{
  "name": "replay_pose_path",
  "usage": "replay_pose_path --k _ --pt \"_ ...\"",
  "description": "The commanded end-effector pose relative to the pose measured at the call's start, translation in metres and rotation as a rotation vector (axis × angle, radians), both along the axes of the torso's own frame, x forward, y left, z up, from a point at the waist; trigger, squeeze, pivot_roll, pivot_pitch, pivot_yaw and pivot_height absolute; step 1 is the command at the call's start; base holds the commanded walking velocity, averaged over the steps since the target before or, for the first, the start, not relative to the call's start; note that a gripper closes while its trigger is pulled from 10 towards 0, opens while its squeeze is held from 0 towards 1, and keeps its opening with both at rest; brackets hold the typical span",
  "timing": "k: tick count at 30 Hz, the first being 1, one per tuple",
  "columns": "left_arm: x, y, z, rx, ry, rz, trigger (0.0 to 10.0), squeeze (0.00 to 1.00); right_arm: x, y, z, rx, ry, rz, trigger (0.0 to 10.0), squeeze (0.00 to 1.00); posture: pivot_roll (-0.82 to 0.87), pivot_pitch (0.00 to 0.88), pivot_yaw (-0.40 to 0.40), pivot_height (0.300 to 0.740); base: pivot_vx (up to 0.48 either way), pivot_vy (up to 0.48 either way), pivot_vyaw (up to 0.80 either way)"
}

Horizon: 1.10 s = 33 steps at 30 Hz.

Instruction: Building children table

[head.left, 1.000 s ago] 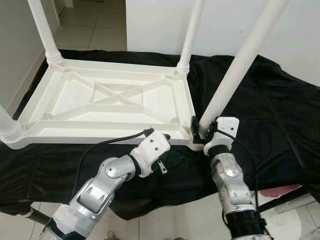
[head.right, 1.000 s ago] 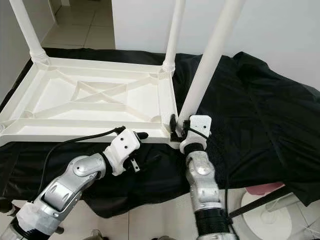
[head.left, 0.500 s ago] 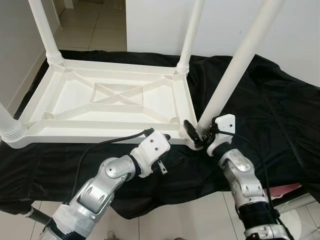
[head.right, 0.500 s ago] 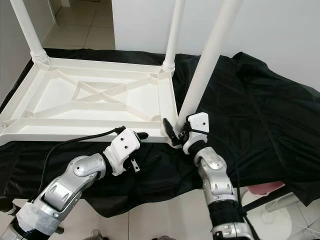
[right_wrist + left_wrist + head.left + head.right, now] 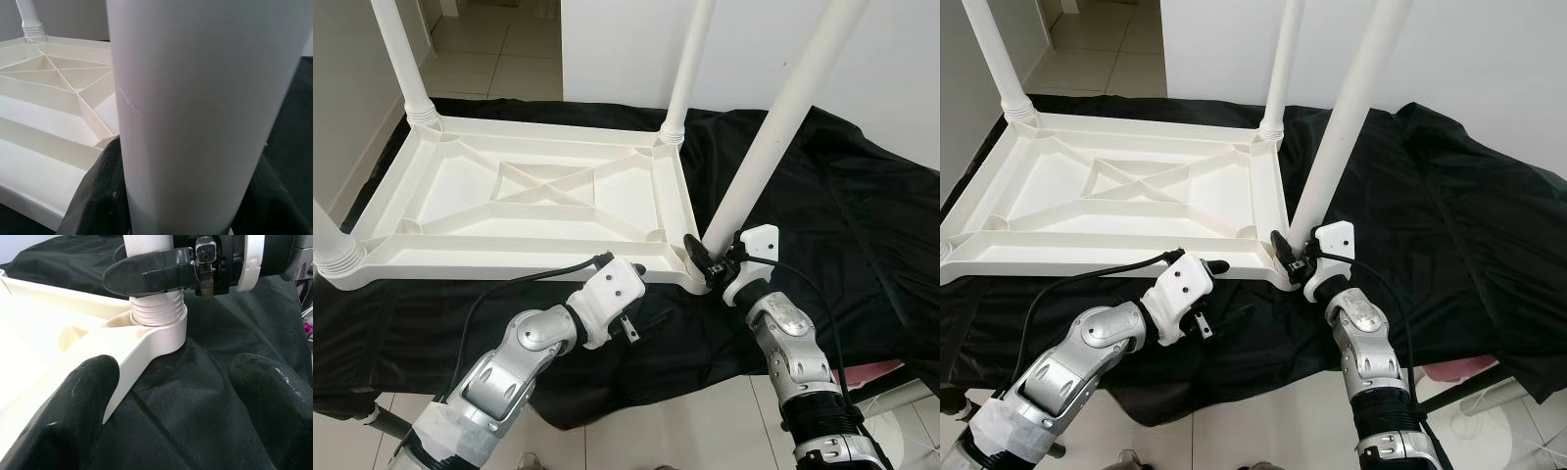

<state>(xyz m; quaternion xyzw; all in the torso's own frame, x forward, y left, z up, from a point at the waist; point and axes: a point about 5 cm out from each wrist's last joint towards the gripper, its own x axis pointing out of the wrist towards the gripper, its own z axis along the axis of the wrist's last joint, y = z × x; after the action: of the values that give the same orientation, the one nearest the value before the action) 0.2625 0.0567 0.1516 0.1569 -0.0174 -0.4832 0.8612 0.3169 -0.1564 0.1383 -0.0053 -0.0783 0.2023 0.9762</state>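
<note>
Covering bed point(image 5: 862, 235): black cloth, tiled floor point(image 5: 499, 59).

A crumpled black cloth point(image 5: 862, 225) covers the work surface, before a white wall point(image 5: 626, 49) and tiled floor point(image 5: 499, 59).

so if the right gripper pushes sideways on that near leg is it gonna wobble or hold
Probably wobbles a little. The near leg stands upright, but its threaded end still shows above the corner socket, so it looks not fully seated. It looks like stiff, light plastic. The right gripper grips low, so leverage seems small.
</note>
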Motion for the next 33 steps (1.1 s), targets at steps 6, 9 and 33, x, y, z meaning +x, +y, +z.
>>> replay_pose_path --k 6,9,33 --pt "-0.002 -0.003 -0.001 0.006 0.019 -0.052 10.0 0.0 0.002 -0.003 0.0 0.042 0.033 -0.157 10.0 0.0 0.0 0.085 -0.083 0.74 0.0 0.0 0.0" --pt "-0.002 -0.004 0.0 0.004 0.019 -0.052 10.0 0.0 0.002 -0.003 -0.001 0.048 0.041 -0.188 10.0 0.0 0.0 0.085 -0.083 0.74 0.0 0.0 0.0" --pt "0.0 0.0 0.002 -0.001 0.016 -0.035 10.0 0.0 -0.006 0.022 -0.001 0.149 0.058 -0.551 10.0 1.0 0.01 0.113 -0.068 0.74 0.0 0.0 0.0"
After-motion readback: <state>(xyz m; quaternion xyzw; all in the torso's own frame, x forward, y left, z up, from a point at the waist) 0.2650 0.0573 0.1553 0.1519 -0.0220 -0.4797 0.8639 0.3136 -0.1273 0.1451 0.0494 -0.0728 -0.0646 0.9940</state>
